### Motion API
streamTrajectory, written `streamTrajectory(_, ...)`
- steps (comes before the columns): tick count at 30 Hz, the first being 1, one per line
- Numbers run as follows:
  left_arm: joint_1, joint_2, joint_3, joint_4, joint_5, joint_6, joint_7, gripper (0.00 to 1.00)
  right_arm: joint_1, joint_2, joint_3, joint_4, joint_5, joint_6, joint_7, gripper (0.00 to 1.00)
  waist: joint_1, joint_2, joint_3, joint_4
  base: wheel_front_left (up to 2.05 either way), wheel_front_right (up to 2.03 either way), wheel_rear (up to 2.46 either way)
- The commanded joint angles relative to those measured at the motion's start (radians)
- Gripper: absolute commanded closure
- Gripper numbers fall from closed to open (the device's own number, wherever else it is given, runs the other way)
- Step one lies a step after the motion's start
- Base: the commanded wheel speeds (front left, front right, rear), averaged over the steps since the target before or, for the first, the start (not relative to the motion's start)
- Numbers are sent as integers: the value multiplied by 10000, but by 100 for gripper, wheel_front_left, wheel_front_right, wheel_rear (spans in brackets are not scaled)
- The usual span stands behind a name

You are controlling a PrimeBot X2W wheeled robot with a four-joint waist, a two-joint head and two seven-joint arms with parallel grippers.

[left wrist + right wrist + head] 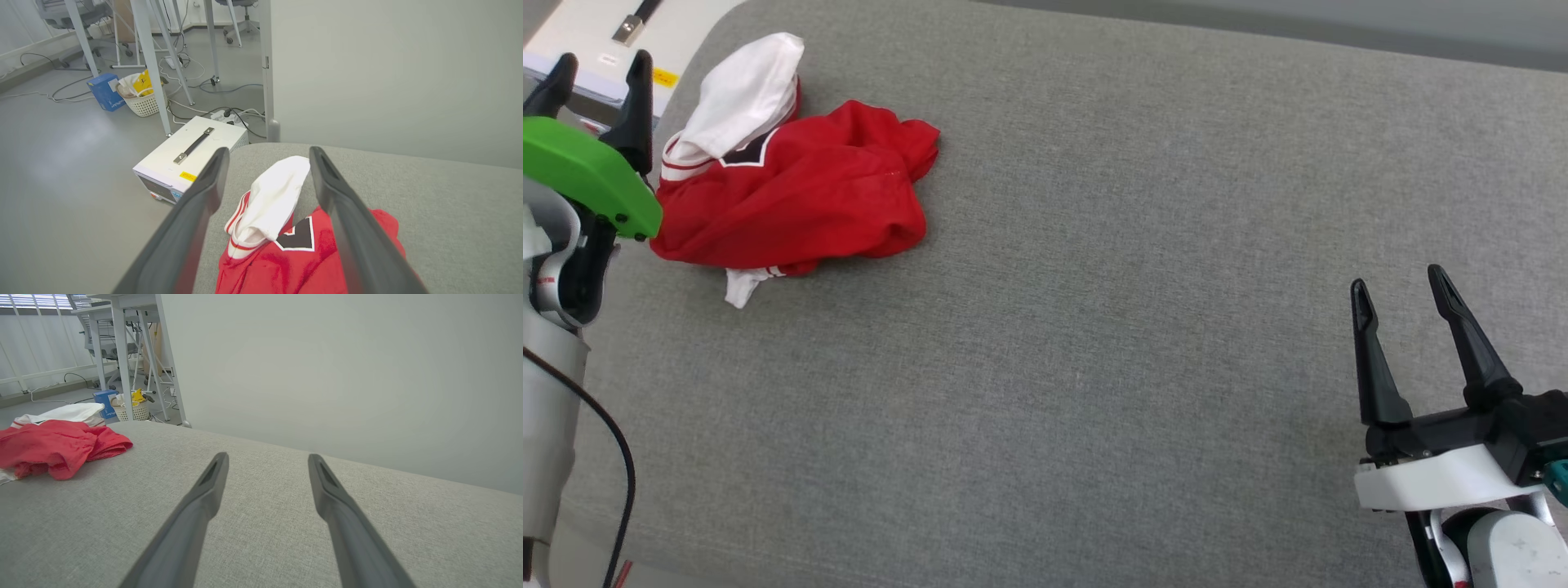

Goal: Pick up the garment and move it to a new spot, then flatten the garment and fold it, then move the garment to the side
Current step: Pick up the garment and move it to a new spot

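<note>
Garment (pixel 800 196) lies crumpled in a heap near the far-left corner of the grey fabric surface (pixel 1094 343), mostly red side up. One white sleeve (pixel 747 90) is flopped on top toward the far edge, w/ a bit of white striped trim poking out at the heap's near side. A black patch w/ white outline (pixel 743 153) shows under the sleeve. L gripper (pixel 602 59) sits at the surface's left edge, just beside the heap, fingers spread and holding nothing. In the left wrist view L gripper (pixel 268 150) frames the white sleeve (pixel 273 200) and the red cloth (pixel 261 265) between its two fingers; can't tell if they touch the cloth. R gripper (pixel 1396 279) is near the near-right part of the surface, well apart from the garment, fingers spread, nothing held. In the right wrist view R gripper (pixel 267 456) points over bare grey fabric, w/ the garment (pixel 53 445) off to that view's left. On the floor beyond the left edge: white box w/ black handle (pixel 192 151), white basket (pixel 143 104), blue box (pixel 105 90).
</note>
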Motion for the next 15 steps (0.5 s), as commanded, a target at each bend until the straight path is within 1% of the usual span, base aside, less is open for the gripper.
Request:
streamTrajectory(1,-320,188,-412,96,-411,-27,523,0,-223,-82,-23,-61,9,-7,-92,0,-1,0,387,-253,0,0,0)
streamTrajectory(5,-859,715,-1559,203,-1713,-28,2474,0,-401,-147,17,-99,33,-7,-92,0,-1,0,714,-396,0,0,0)
streamTrajectory(8,-1238,1091,-2338,219,-2421,-28,3876,0,-559,-169,46,-102,54,-7,-92,0,-1,0,979,-535,0,0,0)
streamTrajectory(14,-1860,1555,-3628,457,-3129,-28,6291,0,-877,-181,119,-74,128,-7,-92,0,-1,0,1453,-853,0,0,0)
streamTrajectory(15,-1931,1593,-3774,506,-3182,-28,6535,0,-919,-178,124,-68,142,-7,-92,0,-1,0,1512,-905,0,0,0)
